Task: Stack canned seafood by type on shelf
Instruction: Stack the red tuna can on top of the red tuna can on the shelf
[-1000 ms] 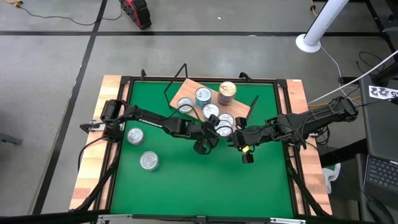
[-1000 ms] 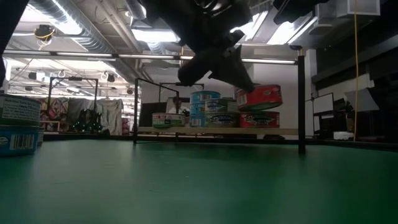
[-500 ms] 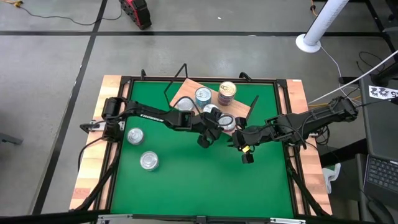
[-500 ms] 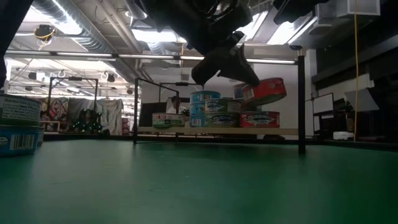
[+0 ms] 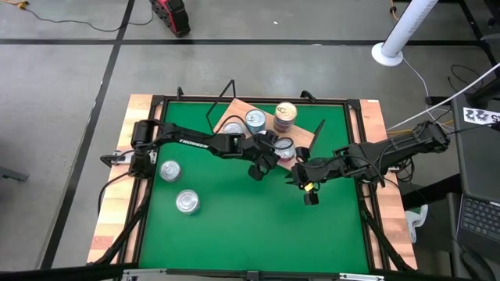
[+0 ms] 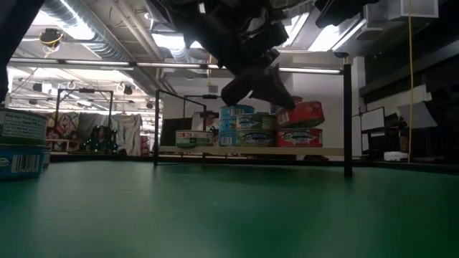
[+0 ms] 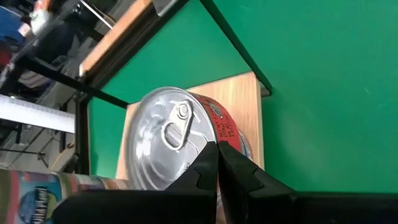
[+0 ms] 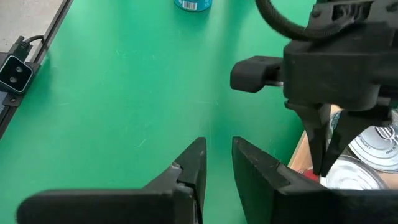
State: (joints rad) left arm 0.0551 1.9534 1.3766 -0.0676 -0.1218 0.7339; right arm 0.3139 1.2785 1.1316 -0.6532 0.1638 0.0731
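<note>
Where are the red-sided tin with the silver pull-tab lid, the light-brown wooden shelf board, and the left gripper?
red-sided tin point(image 7: 168, 143): left wrist view, on its lid.
wooden shelf board point(image 7: 239, 102): left wrist view, bare top surface.
left gripper point(image 7: 218, 163): left wrist view, between its fingertips.

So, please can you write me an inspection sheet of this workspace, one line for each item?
Surface: green mat in a black frame.
Job's things: shelf holds several tins, including a stack topped by a gold-topped tin; more tins on the mat, some stacked.
Clutter: nothing seen.
End effectors: left end effector shut, fingertips pinching the rim of a red-labelled tin at the shelf; right end effector beside the shelf, empty, fingers slightly apart.
Cables: black cable on the floor.
Surroundings: white pole base, laptop.
</note>
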